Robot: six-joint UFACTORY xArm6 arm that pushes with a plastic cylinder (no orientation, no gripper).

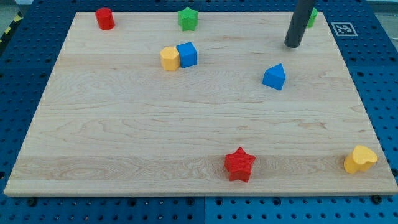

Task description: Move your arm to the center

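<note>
Wooden board (124,124): fills most of the view, lying on a blue perforated table (18,74); its near edge runs close to the view's bottom.

Rod: dark, slightly tilted, cut off by the view's top edge; it carries no pincer, so there is no spread or pinch to report. My tip (292,45) rests at the board's upper right, well apart from the centre, above the blue triangular block (274,77).

Green block (311,17): largely hidden behind the rod; shape unreadable.

Red star (239,164): bottom, right of middle.

Yellow heart-like block (360,159): lower right corner.

Blue cube (186,54) touching yellow block (169,58): upper middle-left.

Green star (188,18): top edge.

Red cylinder (104,18): top left.
</note>
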